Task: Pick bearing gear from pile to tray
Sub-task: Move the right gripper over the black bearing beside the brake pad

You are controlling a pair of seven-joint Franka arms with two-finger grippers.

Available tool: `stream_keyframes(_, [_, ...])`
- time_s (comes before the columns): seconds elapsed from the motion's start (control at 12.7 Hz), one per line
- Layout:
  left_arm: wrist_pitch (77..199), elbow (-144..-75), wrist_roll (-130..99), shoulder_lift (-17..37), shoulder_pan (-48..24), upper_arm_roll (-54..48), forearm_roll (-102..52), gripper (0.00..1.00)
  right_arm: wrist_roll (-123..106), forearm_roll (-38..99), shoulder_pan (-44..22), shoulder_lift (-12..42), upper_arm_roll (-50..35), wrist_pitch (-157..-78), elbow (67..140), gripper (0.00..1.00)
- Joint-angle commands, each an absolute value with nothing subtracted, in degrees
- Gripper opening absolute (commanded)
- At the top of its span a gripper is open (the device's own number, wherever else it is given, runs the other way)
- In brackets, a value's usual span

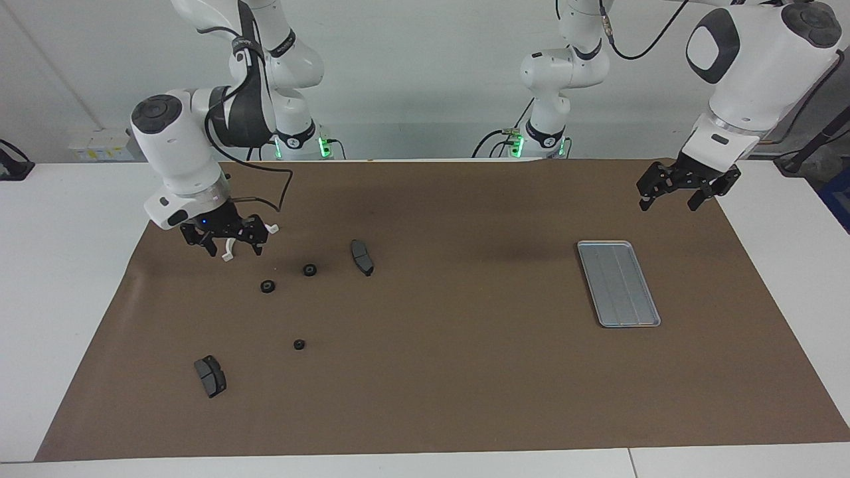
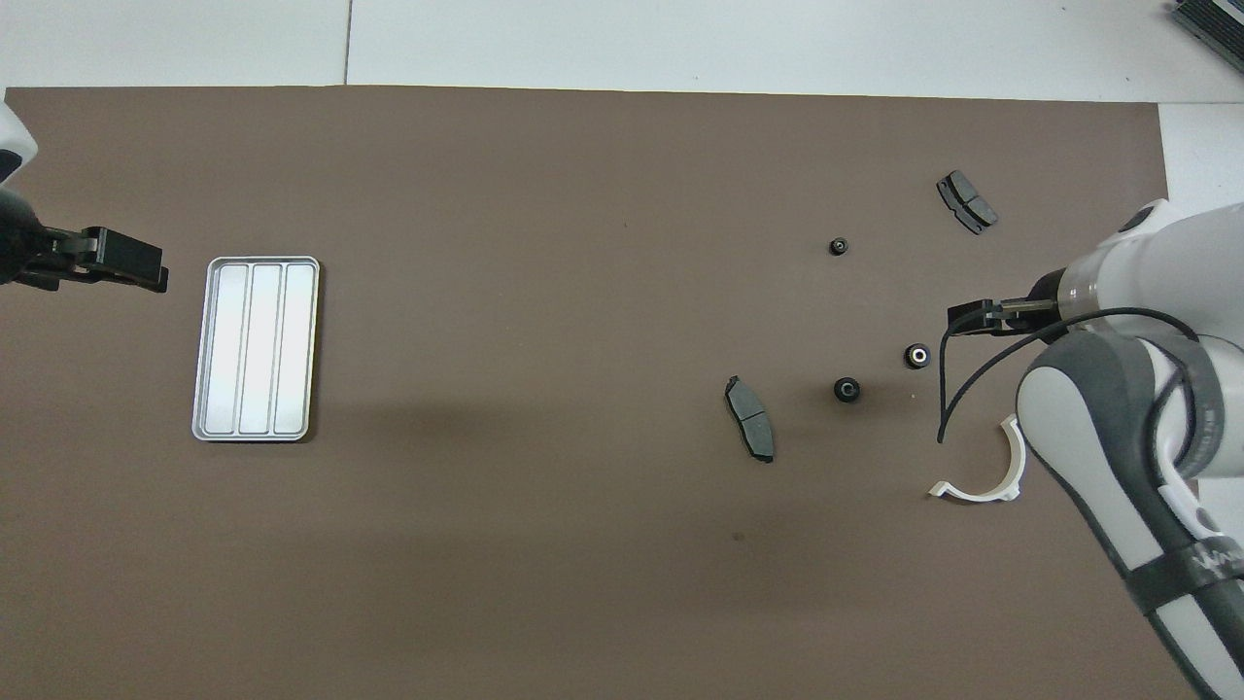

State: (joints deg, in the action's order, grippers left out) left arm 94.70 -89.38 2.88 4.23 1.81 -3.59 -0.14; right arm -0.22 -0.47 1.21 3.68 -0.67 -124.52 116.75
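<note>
Now the right end effector (image 1: 228, 247), spread wide, hangs in front of the white bracket (image 2: 982, 486), with the gears (image 1: 268, 287) at its four o'clock; the left end effector (image 1: 687, 192), also wide, waits at the tray's (image 1: 649, 322) one o'clock.

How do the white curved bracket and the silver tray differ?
The white bracket is a thin open arc; the tray is a flat, ridged rectangle. The bracket is far smaller than the tray. The bracket lies toward the right arm's end, the tray toward the left arm's. Both rest on the brown mat.
</note>
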Motion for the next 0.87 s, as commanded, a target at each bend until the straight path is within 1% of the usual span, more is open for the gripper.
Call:
stream_keyframes(0.0, [95.71,-90.88,2.81,2.99,1.58,-3.34,0.53,1.0,-2.02,-0.44,2.11,5.88,-1.05,-131.29,119.88,1.0])
stream_keyframes(0.16, [95.8,-91.14,2.81,2.99,1.58,-3.34,0.53,1.0,-2.11,-0.44,2.11,8.16,-1.05,-134.02,120.84,1.0])
stream_keyframes(0.32, [95.71,-91.14,2.81,2.99,1.58,-3.34,0.53,1.0,-3.42,-0.44,2.11,10.71,-1.05,-140.76,122.95,1.0])
stream_keyframes(0.39, [95.71,-91.14,2.81,2.99,1.58,-3.34,0.53,1.0,-3.25,-0.44,2.11,11.24,-1.14,-142.28,123.74,0.99])
stream_keyframes(0.63, [95.71,-91.14,2.81,2.99,1.58,-3.34,0.53,1.0,-3.25,-0.44,1.93,12.13,-1.14,-144.57,125.76,0.97])
stream_keyframes(0.79, [95.71,-91.14,2.81,2.99,1.58,-3.43,0.53,1.0,-2.99,-0.53,1.85,12.65,-1.14,-146.16,127.0,0.91])
